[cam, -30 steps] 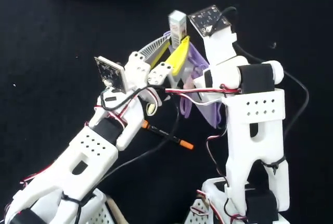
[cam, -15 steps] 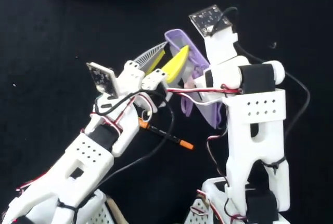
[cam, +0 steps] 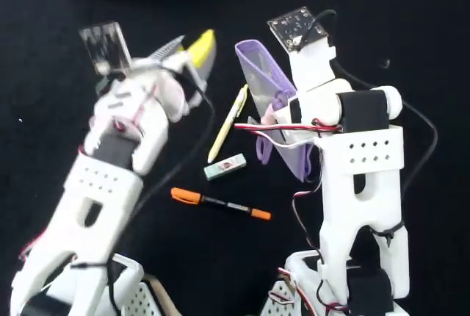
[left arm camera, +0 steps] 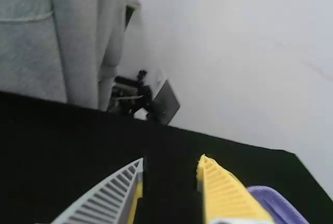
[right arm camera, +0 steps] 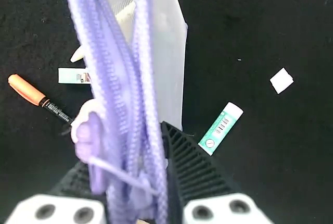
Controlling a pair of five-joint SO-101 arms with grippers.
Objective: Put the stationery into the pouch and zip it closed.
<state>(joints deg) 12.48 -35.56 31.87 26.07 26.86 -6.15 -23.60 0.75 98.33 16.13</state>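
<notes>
While the right end effector [right arm camera: 148, 146] clamps the translucent purple zippered pouch [cam: 261, 73] off the surface [cam: 51, 51], the left end effector [left arm camera: 171, 162] stands released and empty.

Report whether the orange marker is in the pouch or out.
Out: the orange marker lies flat on the black table, apart from the purple pouch.

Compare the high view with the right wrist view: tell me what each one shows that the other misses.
The high view adds the left gripper, its fingers open, well away from the pouch. The right wrist view adds a green-and-white tube. Both share the purple pouch, the orange marker and a small green-and-white box.
</notes>
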